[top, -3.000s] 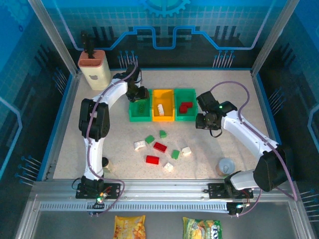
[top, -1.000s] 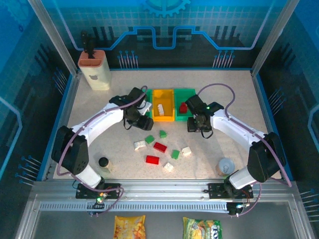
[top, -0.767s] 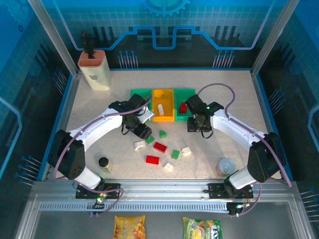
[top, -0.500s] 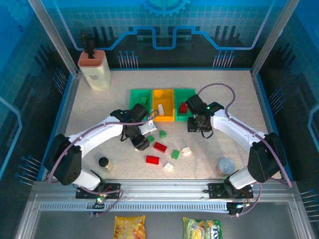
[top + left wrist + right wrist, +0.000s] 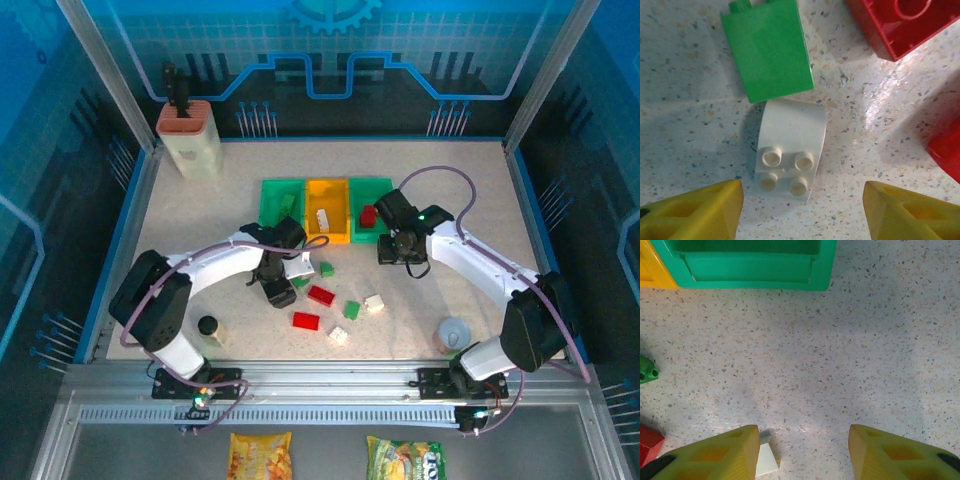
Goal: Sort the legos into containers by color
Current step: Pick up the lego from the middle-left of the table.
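left gripper (image 5: 801,194) spread astride white lego (image 5: 790,145), right gripper (image 5: 804,440) spread over bare table (image 5: 875,340) near green container (image 5: 747,267)

A speckled table (image 5: 200,220) carries three stray items. A beige holder (image 5: 192,148) with a terracotta top stands upright at 10 o'clock, near the back corner, and a dark tool (image 5: 178,88) sticks up out of it. A small dark-topped jar (image 5: 207,326) sits at 8 o'clock, close to the near edge. A grey cup (image 5: 455,333) stands at 4 o'clock, well apart from the jar. Past the metal rail (image 5: 330,388) at 6 o'clock, two snack bags lie side by side: a yellow bag (image 5: 260,455) and a green bag (image 5: 405,458). Blue panels (image 5: 420,40) wall the back.
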Robot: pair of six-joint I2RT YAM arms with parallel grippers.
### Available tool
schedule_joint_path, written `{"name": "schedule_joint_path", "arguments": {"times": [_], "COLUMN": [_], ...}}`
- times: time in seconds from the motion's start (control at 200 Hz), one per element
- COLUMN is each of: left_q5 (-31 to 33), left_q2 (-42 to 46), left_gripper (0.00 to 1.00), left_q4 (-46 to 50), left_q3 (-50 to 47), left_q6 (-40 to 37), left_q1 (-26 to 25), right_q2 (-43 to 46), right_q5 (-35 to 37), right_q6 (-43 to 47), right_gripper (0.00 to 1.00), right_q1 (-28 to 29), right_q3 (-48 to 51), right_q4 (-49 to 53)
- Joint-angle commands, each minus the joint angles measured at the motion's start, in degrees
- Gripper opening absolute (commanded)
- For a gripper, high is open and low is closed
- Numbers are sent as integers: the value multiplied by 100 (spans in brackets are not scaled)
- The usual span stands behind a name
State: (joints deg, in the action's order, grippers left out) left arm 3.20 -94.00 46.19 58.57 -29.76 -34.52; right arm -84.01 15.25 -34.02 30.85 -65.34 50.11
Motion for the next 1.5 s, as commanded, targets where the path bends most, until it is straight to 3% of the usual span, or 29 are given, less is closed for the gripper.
{"name": "schedule_joint_path", "arguments": {"times": [0.0,0.44,0.655,1.066,1.496], "left_q5": [68,84,74,2,-209], "left_q2": [-159,-672,-805,-607,-143], "left_gripper": [65,60,52,36,33], "left_q4": [68,28,113,345,566], "left_q3": [111,294,449,576,772], "left_q6": [41,130,110,134,257], "left_q1": [-64,-63,-66,-71,-64], "right_q2": [102,114,200,249,355], "right_q5": [128,207,260,330,418], "right_q6": [36,-25,-26,9,11], "right_gripper": [51,51,51,51,51], "right_q1": [61,61,62,61,59], "right_q3": [-31,-33,13,4,57], "right_q4": [147,255,322,311,325]}}
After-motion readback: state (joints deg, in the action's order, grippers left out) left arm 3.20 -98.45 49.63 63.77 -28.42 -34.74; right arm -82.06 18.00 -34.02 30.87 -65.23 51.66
